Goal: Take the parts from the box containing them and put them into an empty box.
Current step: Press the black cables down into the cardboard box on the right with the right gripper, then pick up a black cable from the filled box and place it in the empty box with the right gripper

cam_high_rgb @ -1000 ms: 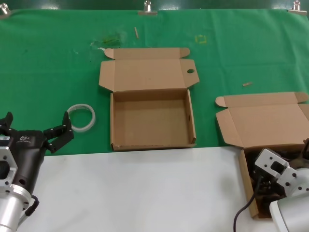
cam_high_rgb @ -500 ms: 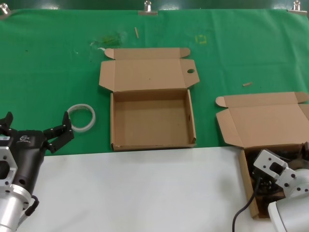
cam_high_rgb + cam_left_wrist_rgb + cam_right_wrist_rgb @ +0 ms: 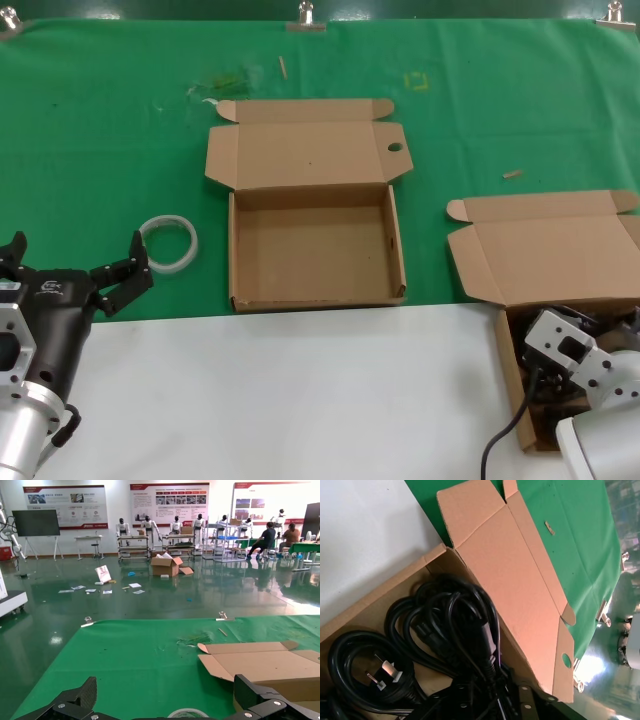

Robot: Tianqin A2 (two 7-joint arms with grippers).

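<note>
Your right arm has sunk a little lower into the box containing them (image 3: 560,255), where the parts (image 3: 445,630) lie coiled; the right gripper (image 3: 495,700) is closing. Your left gripper (image 3: 70,275) waits with fingers apart near the white ring (image 3: 168,243), and the empty box (image 3: 315,255) sits open between the arms

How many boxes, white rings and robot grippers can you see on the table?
Cardboard boxes: 2, the empty box and the box of black cables.
White plastic ring: 1.
Grippers: 2, the left gripper and the right gripper.
Total: 5.
</note>
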